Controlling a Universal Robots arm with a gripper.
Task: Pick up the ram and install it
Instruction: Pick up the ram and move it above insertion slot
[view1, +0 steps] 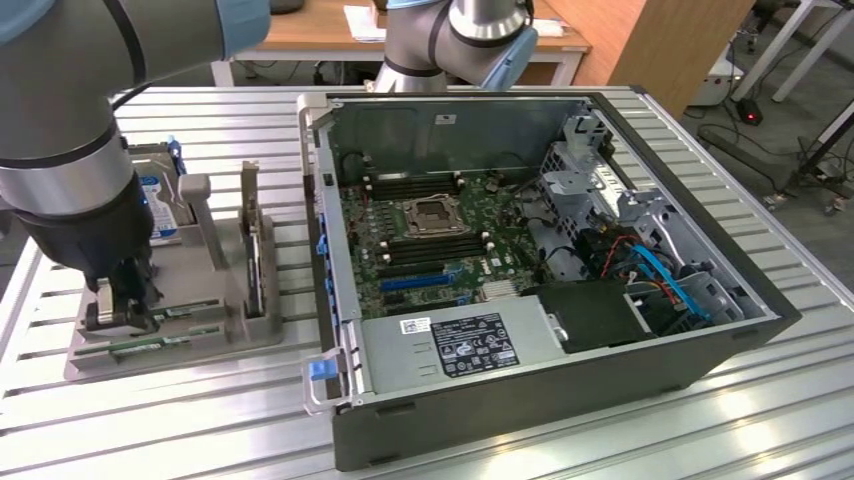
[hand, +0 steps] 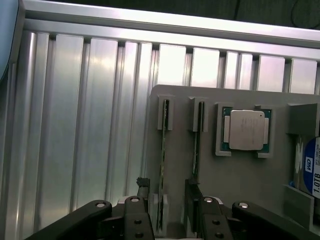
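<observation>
Black pincer stands released, straddling thin green ram stick in grey slotted holder, exterior view's lower left. Recommend centring squarely before clenching.

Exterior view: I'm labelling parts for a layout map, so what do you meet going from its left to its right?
gripper at the grey holder → blue latch on the computer case → processor socket → blue cables

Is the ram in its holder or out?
In. The ram stands on edge in the gray holder, between the open jaws of the gripper.
</observation>
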